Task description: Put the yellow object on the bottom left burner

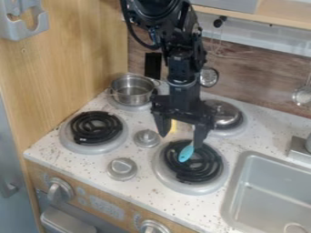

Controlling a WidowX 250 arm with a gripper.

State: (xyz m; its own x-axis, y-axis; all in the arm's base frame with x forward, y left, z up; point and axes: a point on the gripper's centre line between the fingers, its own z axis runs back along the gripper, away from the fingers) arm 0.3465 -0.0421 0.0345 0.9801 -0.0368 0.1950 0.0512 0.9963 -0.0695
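The black gripper (181,140) hangs over the stove, near the back edge of the bottom right burner (159,170). Its two fingers are spread wide: open. A small patch of the yellow object (173,126) shows between them, close to the left finger; the gripper covers part of it, and its full shape cannot be told. The bottom left burner (95,127), a black coil in a silver ring, lies to the gripper's left with nothing on it.
A light blue spoon-like piece (186,153) is over the bottom right burner, by the right finger. A metal pot (132,90) stands back left, and a silver lidded item (223,113) back right. Two knobs (146,138) rise between the burners. The sink (270,186) is right.
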